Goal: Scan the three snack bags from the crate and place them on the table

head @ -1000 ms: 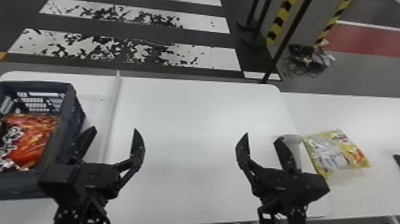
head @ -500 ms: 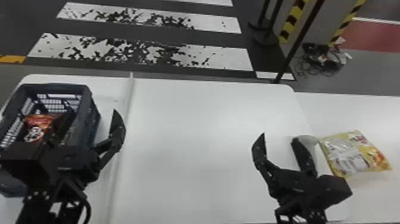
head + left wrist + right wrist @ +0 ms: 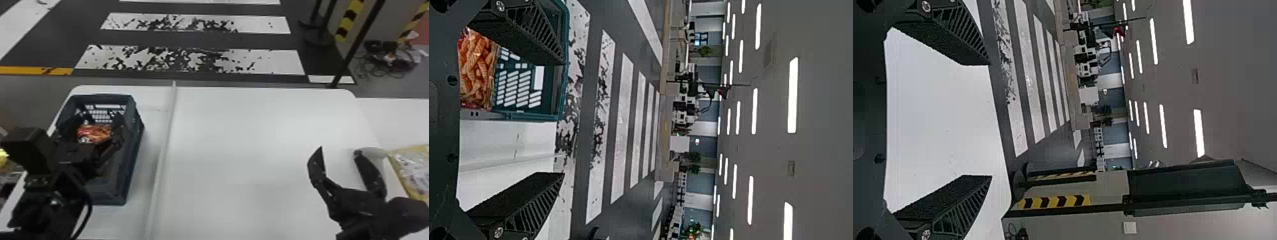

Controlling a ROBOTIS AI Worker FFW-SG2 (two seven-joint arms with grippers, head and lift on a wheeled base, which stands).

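Note:
Over the dark crate (image 3: 132,159) at the table's left, my left gripper (image 3: 91,127) stands open above an orange-red snack bag (image 3: 94,132). That orange bag (image 3: 476,70) lies inside the crate (image 3: 560,95) in the left wrist view, where the left gripper (image 3: 561,120) has its fingers wide apart with nothing between them. Toward the right side of the table, my right gripper (image 3: 338,153) is open and holds nothing; the right wrist view shows this gripper (image 3: 989,120) spread too. A yellow snack bag (image 3: 413,169) lies to the right of it, on the side surface.
A thin white strip (image 3: 164,146) runs front to back on the table (image 3: 255,143), right of the crate. A pale rounded object (image 3: 373,152) sits beside the yellow bag. Something yellow (image 3: 3,158) shows at the far left edge. A dark post (image 3: 357,41) stands beyond the table.
The head view has turned leftward, so the crate shows farther in. My left gripper has moved left from beside the crate to above it. The right gripper stays open.

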